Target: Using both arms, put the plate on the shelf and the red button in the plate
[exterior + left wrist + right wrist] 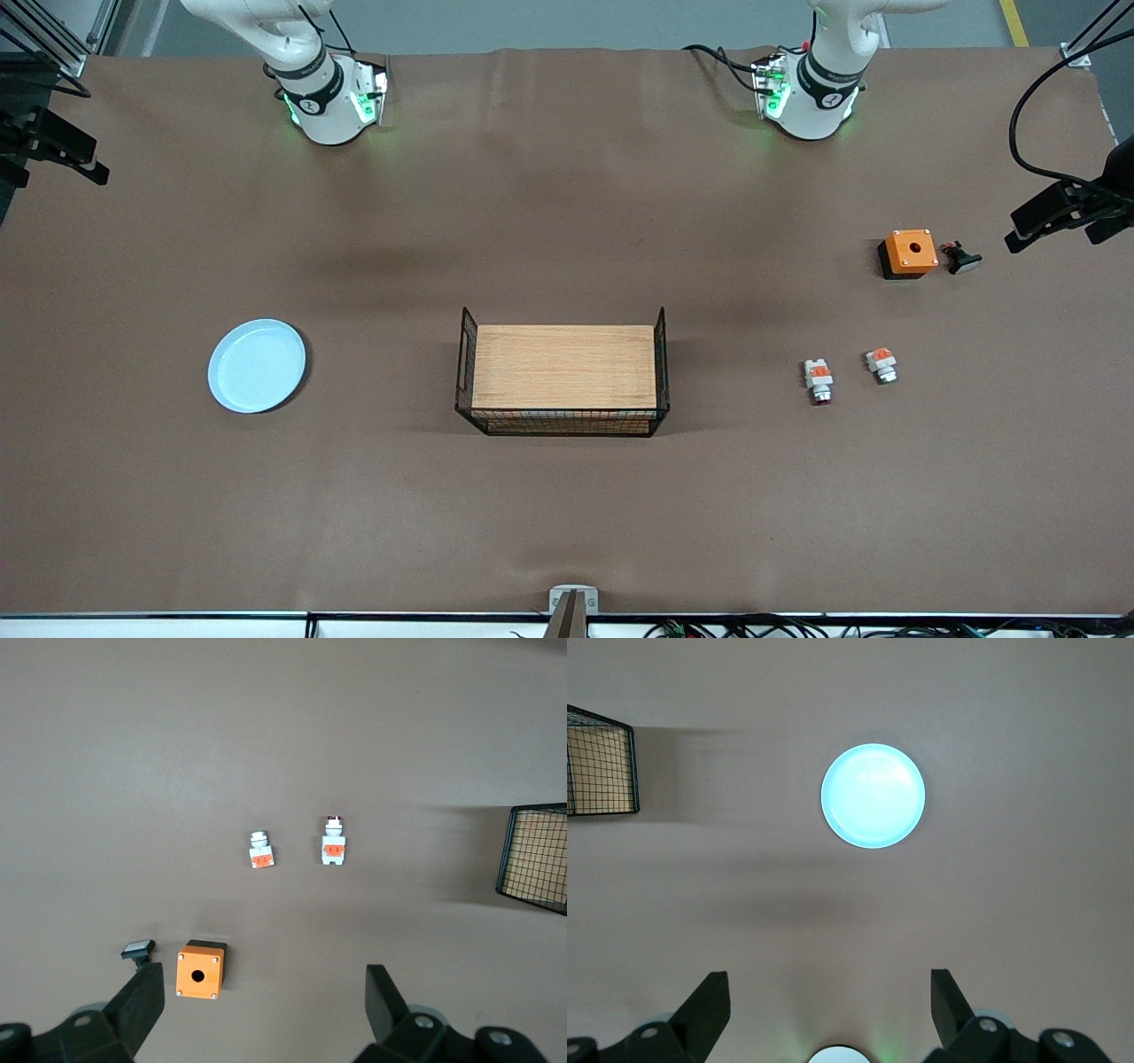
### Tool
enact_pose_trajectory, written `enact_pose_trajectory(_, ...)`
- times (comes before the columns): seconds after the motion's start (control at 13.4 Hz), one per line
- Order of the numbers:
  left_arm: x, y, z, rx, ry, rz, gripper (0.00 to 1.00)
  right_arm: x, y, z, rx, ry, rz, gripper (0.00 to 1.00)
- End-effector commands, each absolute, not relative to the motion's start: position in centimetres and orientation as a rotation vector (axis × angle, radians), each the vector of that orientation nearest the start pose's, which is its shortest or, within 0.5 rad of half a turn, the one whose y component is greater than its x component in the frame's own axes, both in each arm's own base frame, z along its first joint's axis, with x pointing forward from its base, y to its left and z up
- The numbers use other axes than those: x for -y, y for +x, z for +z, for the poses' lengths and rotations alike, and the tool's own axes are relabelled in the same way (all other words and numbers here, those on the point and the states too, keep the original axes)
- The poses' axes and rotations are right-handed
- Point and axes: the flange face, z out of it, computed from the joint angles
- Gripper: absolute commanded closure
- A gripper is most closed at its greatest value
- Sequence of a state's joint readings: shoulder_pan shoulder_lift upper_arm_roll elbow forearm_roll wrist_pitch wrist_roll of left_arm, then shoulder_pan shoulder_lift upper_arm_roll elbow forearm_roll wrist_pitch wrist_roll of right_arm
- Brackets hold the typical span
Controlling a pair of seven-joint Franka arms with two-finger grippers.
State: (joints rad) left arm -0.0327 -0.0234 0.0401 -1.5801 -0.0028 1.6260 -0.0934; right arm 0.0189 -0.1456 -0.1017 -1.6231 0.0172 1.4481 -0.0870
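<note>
I saw the plate (pixel 257 365), round, pale blue, raised rim, at the front view's middle left. The red button (pixel 819 379), white with orange patch and dark red cap, lay lower right. Left gripper (pixel 264 1003) and right gripper (pixel 829 1003) hung spread wide.

A black wire basket (pixel 563 379) with a wooden board as its floor sits in the middle of the brown surface (pixel 567 514). Toward the left arm's end of the surface, an orange box (pixel 910 252) with a round hole in its top stands on a dark base. Just beside it lies a small dark part with a pale flat cap (pixel 962 258), tilted on its side. Nearer the front camera than the box lies a white-and-orange button unit (pixel 881 363) with a silver collar.
</note>
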Motion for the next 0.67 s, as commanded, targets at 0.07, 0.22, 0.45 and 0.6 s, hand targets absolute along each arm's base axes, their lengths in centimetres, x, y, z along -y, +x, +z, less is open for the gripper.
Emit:
enact_pose_trajectory(0.07,-0.4,55.5,64.0,0.146,-3.153,-0.106,0.00,4.2,48.4,66.7,-0.057,-3.109,0.051,0.00)
enact_pose_trajectory(0.22,-0.6,55.6,64.0,0.150,-3.153,-0.106,0.00,4.3,48.5,66.7,-0.062,-3.109,0.049,0.00)
enact_pose_trajectory(0.45,-0.5,55.6,63.4,0.177,-3.157,-0.074,0.00,4.2,48.5,66.7,-0.057,-3.110,0.046,0.00)
enact_pose_trajectory(0.6,-0.1,56.5,61.2,0.183,-3.159,0.006,0.00,4.3,48.6,66.7,-0.057,-3.110,0.039,0.00)
